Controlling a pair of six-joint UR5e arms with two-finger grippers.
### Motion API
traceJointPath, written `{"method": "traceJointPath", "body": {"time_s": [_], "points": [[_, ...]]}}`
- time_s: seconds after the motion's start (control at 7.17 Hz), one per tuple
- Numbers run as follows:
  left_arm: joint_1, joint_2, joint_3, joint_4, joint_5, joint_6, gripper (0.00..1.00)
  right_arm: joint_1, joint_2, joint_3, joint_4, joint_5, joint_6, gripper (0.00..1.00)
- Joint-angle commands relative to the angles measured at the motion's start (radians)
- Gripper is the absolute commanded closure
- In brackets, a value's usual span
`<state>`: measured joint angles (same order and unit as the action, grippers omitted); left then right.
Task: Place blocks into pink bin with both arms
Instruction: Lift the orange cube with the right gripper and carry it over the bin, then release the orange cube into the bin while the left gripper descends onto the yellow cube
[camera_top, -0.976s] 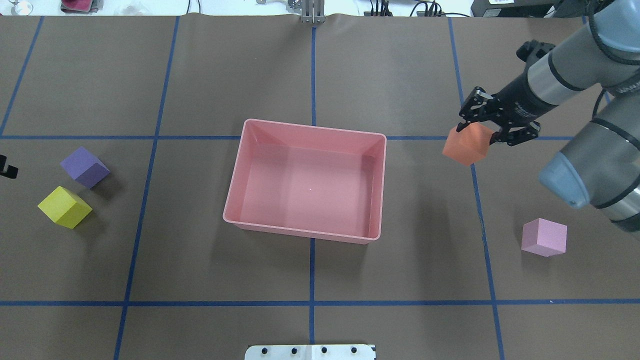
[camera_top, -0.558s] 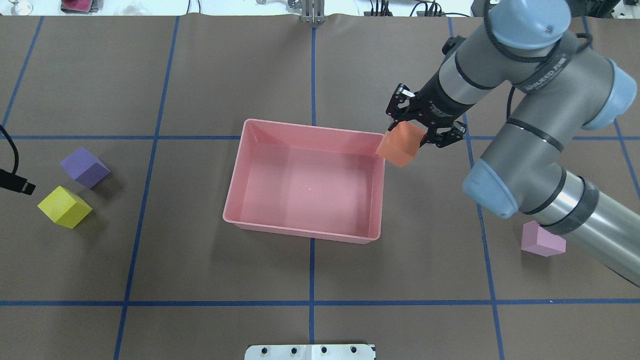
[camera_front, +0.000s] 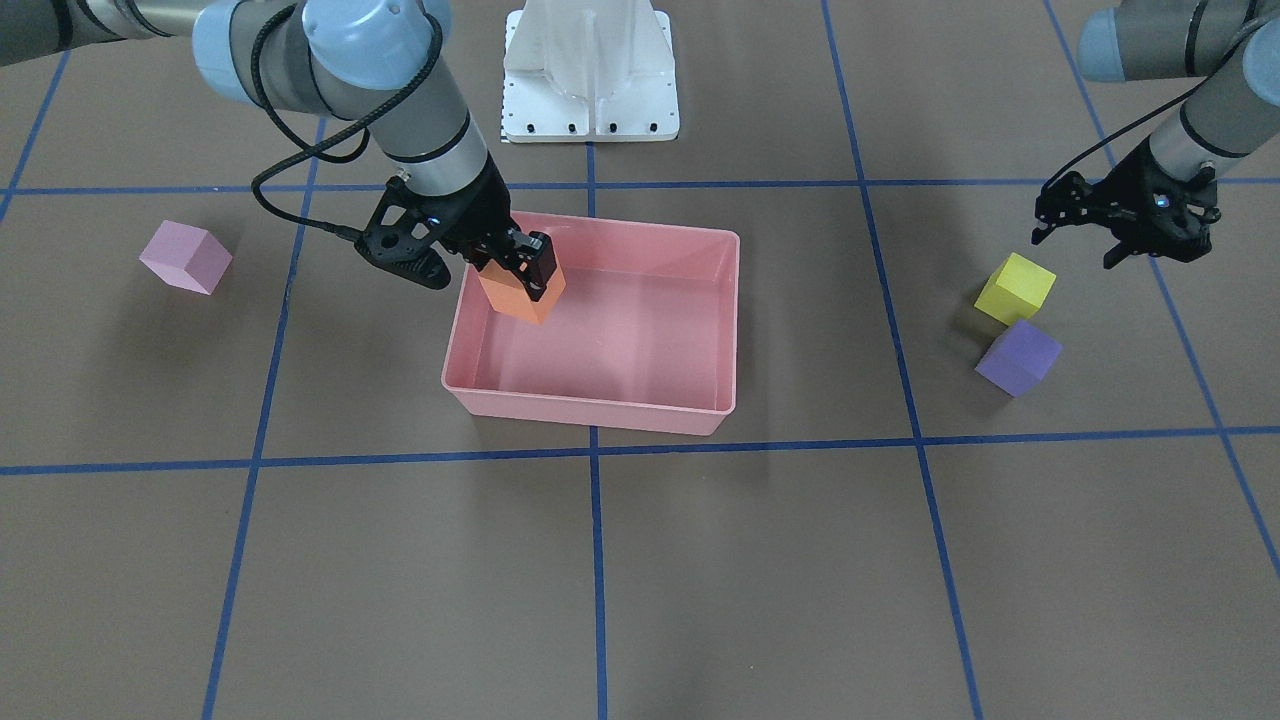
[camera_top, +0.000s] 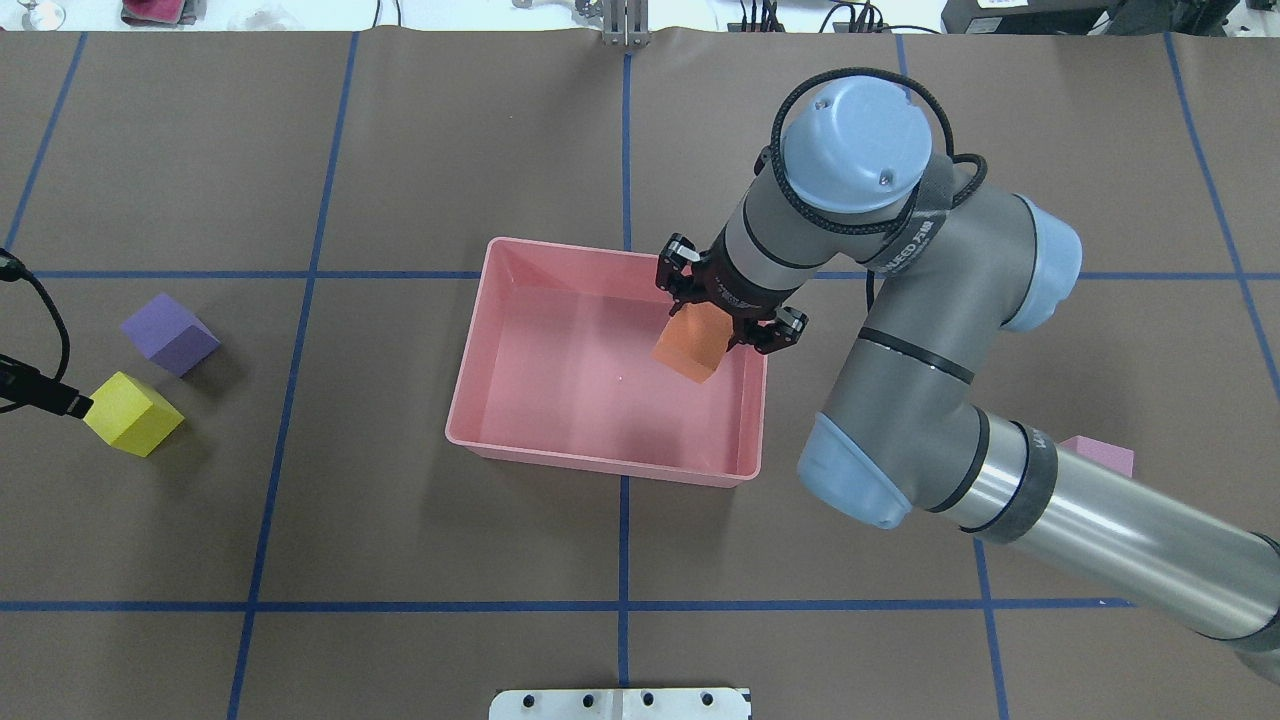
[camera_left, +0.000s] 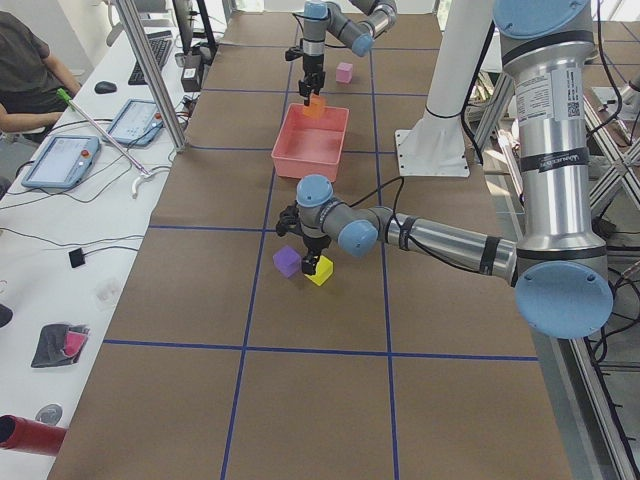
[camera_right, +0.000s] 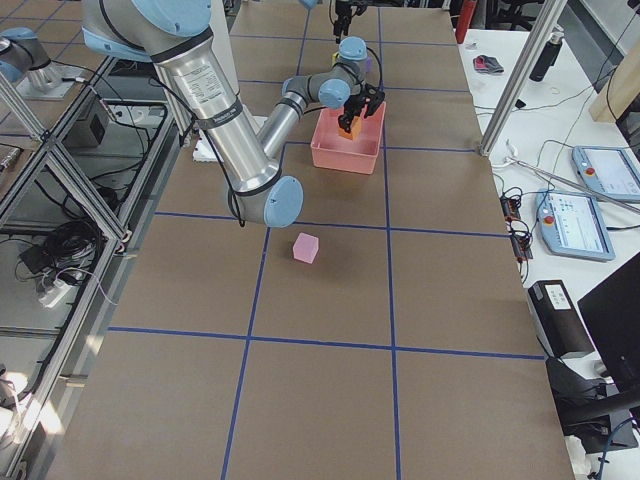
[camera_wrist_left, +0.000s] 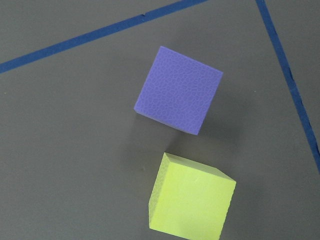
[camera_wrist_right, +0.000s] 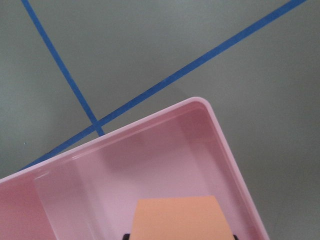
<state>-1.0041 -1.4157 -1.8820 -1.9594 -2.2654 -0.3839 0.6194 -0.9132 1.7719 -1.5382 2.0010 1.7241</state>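
My right gripper (camera_top: 728, 318) is shut on the orange block (camera_top: 690, 345) and holds it tilted over the right part of the pink bin (camera_top: 600, 462), above its floor. It also shows in the front view (camera_front: 515, 262) with the block (camera_front: 520, 295) over the bin (camera_front: 590, 408). My left gripper (camera_front: 1115, 235) is open and empty, hovering just above and behind the yellow block (camera_front: 1015, 288). The purple block (camera_front: 1018, 357) lies right beside the yellow one (camera_wrist_left: 192, 202); both fill the left wrist view. The light pink block (camera_front: 186, 257) lies apart on my right side, half hidden by my arm in the overhead view.
The white pedestal base (camera_front: 590, 70) stands in front of the bin. Blue tape lines cross the brown table cover. A person sits at a side bench with tablets (camera_left: 60, 160) past the table's far edge.
My right gripper carried the orange block leftward, from outside the bin's right wall to over its inside. My left gripper moved in toward the yellow block.
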Motion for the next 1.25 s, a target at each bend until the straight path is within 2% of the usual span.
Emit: {"method": "traceJointPath", "body": {"time_s": [0.0,0.14,0.28,0.56,0.7,0.84,0.98,1.12], "points": [[0.048,-0.014,0.029,-0.016,0.001,-0.001,0.00,-0.049,0.005,-0.020,0.003,-0.037,0.006,1.00],[0.056,-0.063,0.062,-0.015,0.001,-0.006,0.00,-0.052,0.005,-0.035,0.004,-0.039,0.005,0.79],[0.065,-0.081,0.088,-0.016,0.003,-0.006,0.00,-0.059,0.005,-0.046,0.006,-0.047,0.000,0.02],[0.082,-0.089,0.096,-0.015,0.070,-0.004,0.00,-0.060,0.005,-0.037,0.006,-0.051,0.003,0.00],[0.094,-0.092,0.115,-0.015,0.075,-0.004,0.00,-0.050,-0.009,-0.002,0.000,-0.041,0.003,0.00],[0.110,-0.097,0.127,-0.016,0.073,-0.007,0.00,0.015,-0.063,0.077,-0.031,0.008,-0.004,0.00],[0.127,-0.098,0.138,-0.018,0.073,-0.010,0.00,0.120,-0.134,0.136,-0.040,0.124,-0.021,0.00],[0.133,-0.098,0.147,-0.021,0.073,-0.010,0.00,0.217,-0.188,0.145,-0.040,0.212,-0.109,0.00]]}}
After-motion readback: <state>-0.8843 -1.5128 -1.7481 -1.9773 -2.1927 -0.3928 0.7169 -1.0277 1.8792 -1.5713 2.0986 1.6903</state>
